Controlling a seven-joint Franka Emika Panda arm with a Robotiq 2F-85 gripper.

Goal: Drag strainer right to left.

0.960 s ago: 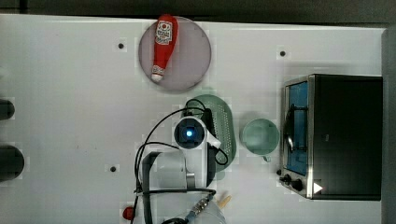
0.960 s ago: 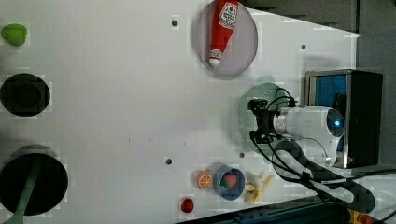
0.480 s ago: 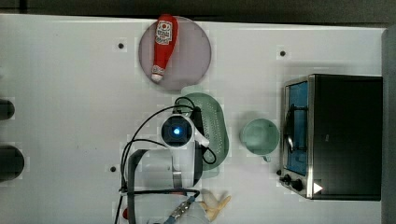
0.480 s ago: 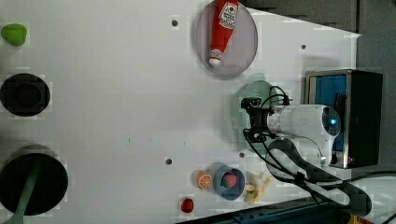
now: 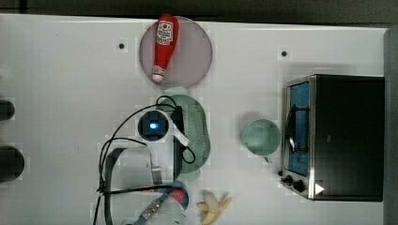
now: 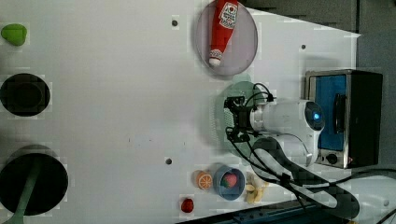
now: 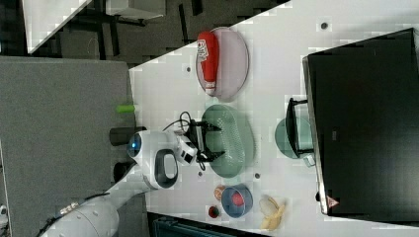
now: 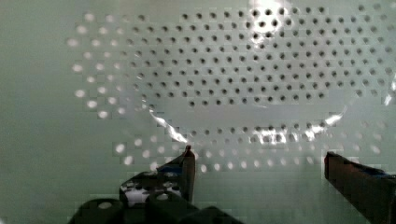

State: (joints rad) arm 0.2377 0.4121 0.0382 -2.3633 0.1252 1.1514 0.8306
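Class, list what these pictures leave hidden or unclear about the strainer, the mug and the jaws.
- Strainer: in the top view its left side is covered by the arm.
- Mug: in the right view partly behind the toaster oven.
- Gripper: in the wrist view, contact with the strainer floor is unclear.

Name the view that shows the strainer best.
The right view: the strainer shows nearly whole, with the gripper over one side. In the top view and the left view the arm hides much of it. The wrist view shows just its perforated inside, close up.
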